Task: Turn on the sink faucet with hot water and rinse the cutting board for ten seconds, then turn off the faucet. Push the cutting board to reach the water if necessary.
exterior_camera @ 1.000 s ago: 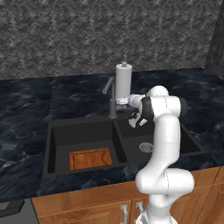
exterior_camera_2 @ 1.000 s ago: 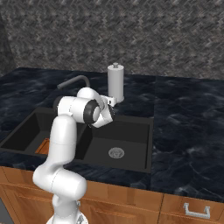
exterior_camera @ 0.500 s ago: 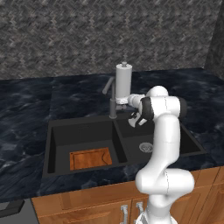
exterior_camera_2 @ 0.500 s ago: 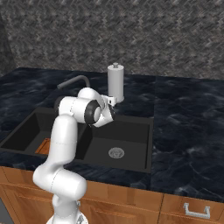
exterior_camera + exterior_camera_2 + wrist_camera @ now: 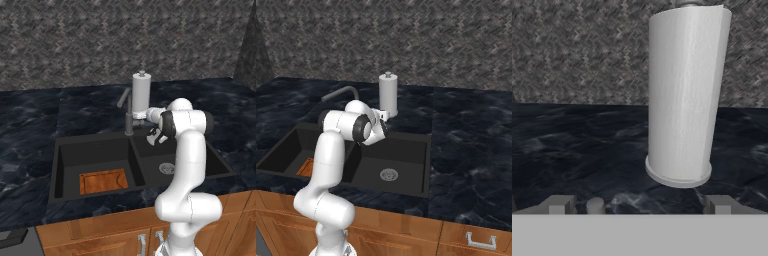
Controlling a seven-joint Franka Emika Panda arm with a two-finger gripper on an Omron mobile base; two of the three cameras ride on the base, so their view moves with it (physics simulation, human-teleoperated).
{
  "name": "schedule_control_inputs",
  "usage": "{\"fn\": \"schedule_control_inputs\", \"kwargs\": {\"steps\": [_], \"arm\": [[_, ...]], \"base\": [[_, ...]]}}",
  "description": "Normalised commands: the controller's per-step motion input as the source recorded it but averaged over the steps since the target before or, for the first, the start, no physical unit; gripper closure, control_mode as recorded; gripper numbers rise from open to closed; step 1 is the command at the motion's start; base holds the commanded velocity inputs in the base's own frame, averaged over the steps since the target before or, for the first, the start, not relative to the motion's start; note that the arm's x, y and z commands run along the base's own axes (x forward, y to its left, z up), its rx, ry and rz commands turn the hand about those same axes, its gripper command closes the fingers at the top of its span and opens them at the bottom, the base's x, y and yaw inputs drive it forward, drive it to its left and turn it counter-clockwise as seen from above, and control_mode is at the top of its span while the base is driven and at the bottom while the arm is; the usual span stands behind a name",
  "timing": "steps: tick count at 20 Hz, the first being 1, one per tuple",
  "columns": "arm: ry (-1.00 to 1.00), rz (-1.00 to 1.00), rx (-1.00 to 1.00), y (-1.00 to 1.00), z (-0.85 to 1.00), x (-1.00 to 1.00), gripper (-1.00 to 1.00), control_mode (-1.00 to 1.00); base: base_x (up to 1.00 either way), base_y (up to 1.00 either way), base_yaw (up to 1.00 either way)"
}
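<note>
Gripper [image 5: 639,207] hanging open and holding nothing, facing the paper towel roll on the counter [image 5: 572,150], faucet [image 5: 128,111] standing behind the sink [image 5: 100,150] divider, board [image 5: 103,181] lying in the left basin

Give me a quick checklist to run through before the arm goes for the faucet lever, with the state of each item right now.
1. Water off at the start: ok, no stream falls from the sink faucet.
2. Cutting board in the sink: ok, flat in the left basin.
3. Board under the spout: cannot tell; it lies at the basin's front.
4. Gripper free: ok; its jaws are open, and nothing shows between them.
5. Hand aimed at the lever: not ok, the hand view faces the paper towel roll.
6. Lever in plain sight: not ok, I cannot pick it out.
</note>
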Motion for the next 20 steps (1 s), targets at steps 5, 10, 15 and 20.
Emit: {"fn": "schedule_control_inputs", "kwargs": {"steps": [5, 10, 15, 20], "arm": [[0.00, 0.00, 0.00, 0.00, 0.00, 0.00, -1.00, -1.00], [0.00, 0.00, 0.00, 0.00, 0.00, 0.02, -1.00, -1.00], [0.00, 0.00, 0.00, 0.00, 0.00, 0.00, 1.00, -1.00], [0.00, 0.00, 0.00, 0.00, 0.00, 0.00, 1.00, -1.00]], "base": [[0.00, 0.00, 0.00], [0.00, 0.00, 0.00], [0.00, 0.00, 0.00], [0.00, 0.00, 0.00]]}}
